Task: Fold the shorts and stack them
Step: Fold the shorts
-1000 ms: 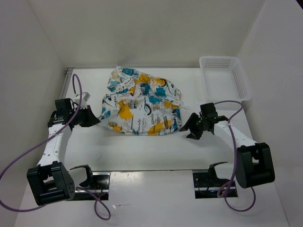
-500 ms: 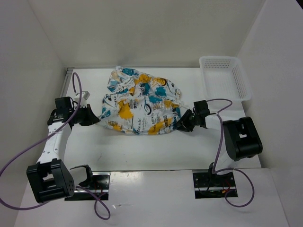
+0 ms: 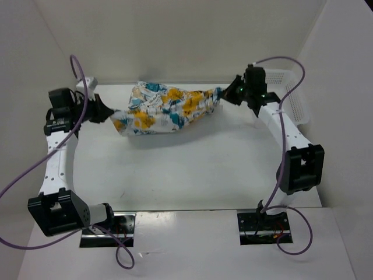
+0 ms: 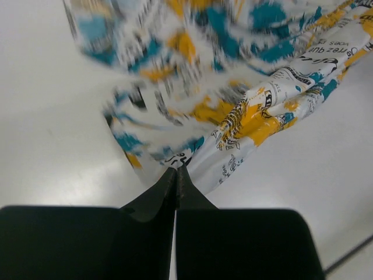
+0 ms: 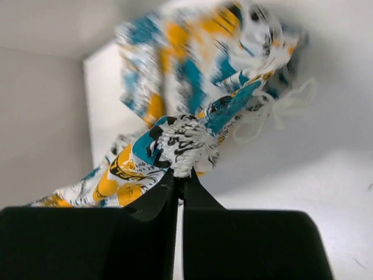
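Observation:
The shorts (image 3: 166, 109), white with yellow-orange and teal splashes and black lettering, hang stretched above the table between my two grippers. My left gripper (image 3: 106, 114) is shut on their left edge; in the left wrist view the shorts (image 4: 245, 111) run up and away from the closed left gripper (image 4: 176, 170). My right gripper (image 3: 223, 93) is shut on a bunched, elastic part at their right end. The right wrist view has that gathered fabric (image 5: 183, 143) pinched at the right gripper (image 5: 180, 172), with a white drawstring (image 5: 274, 114) dangling.
A white mesh basket (image 3: 291, 96) stands at the back right, partly behind the right arm. White walls close in the table on the left, back and right. Purple cables loop from both arms.
The right gripper has shut on the shorts' right end. Both arms have then risen and moved toward the back, lifting the shorts off the table and pulling them into a long band.

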